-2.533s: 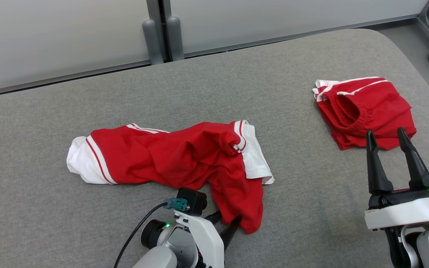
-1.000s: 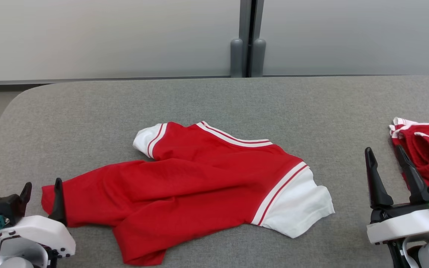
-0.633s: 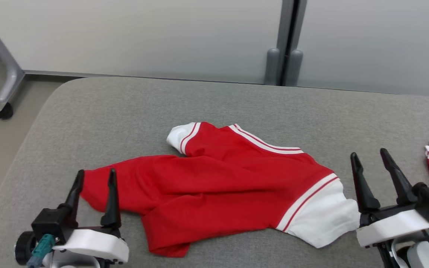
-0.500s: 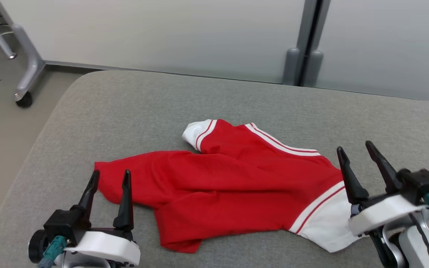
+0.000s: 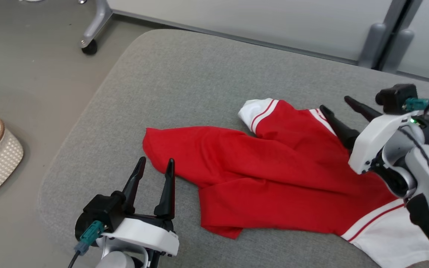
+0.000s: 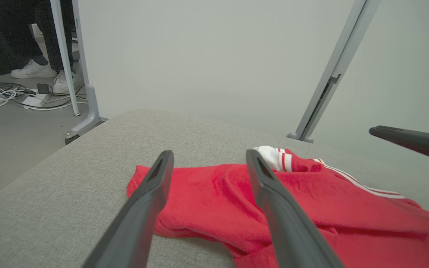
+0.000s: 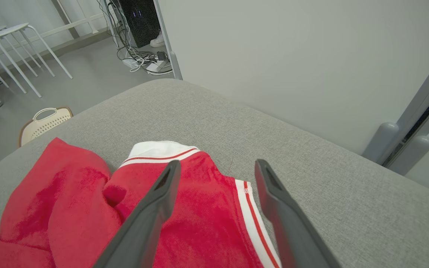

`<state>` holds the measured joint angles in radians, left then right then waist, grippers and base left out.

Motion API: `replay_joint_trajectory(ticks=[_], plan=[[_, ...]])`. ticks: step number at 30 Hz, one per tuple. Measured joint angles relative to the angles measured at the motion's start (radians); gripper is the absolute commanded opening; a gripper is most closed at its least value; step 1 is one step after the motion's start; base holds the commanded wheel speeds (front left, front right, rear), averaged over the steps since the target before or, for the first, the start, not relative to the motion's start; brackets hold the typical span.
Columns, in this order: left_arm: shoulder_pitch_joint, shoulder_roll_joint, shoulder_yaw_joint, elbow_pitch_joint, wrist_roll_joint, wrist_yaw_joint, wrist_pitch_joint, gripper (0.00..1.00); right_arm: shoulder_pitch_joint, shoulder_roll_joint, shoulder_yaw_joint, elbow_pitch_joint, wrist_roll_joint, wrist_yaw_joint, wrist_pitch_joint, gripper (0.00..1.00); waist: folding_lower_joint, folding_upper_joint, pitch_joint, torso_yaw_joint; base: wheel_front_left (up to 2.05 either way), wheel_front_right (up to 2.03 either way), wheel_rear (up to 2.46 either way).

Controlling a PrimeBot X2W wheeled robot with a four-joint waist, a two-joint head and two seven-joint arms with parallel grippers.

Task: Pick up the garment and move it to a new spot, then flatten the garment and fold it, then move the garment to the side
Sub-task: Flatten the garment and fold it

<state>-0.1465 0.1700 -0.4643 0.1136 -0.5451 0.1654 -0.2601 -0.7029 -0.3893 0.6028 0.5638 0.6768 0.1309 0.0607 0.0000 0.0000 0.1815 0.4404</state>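
Right arm (image 5: 393, 149) over garment (image 5: 274, 175), jaws wide

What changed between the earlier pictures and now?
The shirt, earlier bunched with the left gripper at its hem, now lies spread out; that gripper holds nothing, jaws open, at the red corner. The right gripper came from the right to hover over the shirt's striped edge. The head camera turned left. Unchanged: right jaws open, shirt on the grey cushion.
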Motion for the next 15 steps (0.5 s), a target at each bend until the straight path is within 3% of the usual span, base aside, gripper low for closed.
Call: replay_joint_trajectory(ticks=[6, 15], plan=[[-0.020, -0.063, 0.027, 0.024, 0.025, -0.043, -0.001, 1.00, -0.135, -0.042, 0.061, 0.172, 0.122, -0.001, 0.140, 1.00, 0.0000, 0.0000, 0.068, 0.080, 0.00, 0.00, 0.00], [-0.011, -0.103, 0.094, 0.031, 0.070, -0.080, -0.002, 1.00, -0.249, -0.027, 0.183, 0.301, 0.231, 0.000, 0.344, 1.00, 0.0000, 0.0000, 0.135, 0.128, 0.00, 0.00, 0.00]])
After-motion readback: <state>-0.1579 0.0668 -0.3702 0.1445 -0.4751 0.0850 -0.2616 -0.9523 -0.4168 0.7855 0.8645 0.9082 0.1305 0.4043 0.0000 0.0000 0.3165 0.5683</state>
